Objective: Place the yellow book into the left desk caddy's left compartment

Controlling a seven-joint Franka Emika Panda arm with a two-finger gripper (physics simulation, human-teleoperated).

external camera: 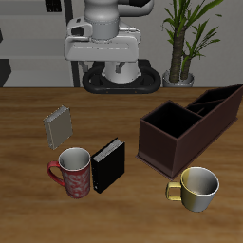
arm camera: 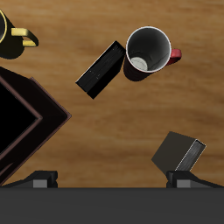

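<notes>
Standing upright, yellow book [external camera: 59, 124] (bare wood around) behind red mug [external camera: 74, 172].

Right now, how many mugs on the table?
2: a red mug beside the black book, and a yellow mug by the caddy at the front edge. None look hidden.

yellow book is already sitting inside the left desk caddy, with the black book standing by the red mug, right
Not quite: the yellow book stands on the table, apart from the left desk caddy, as the exterior view shows. The black book does stand by the red mug.
</notes>
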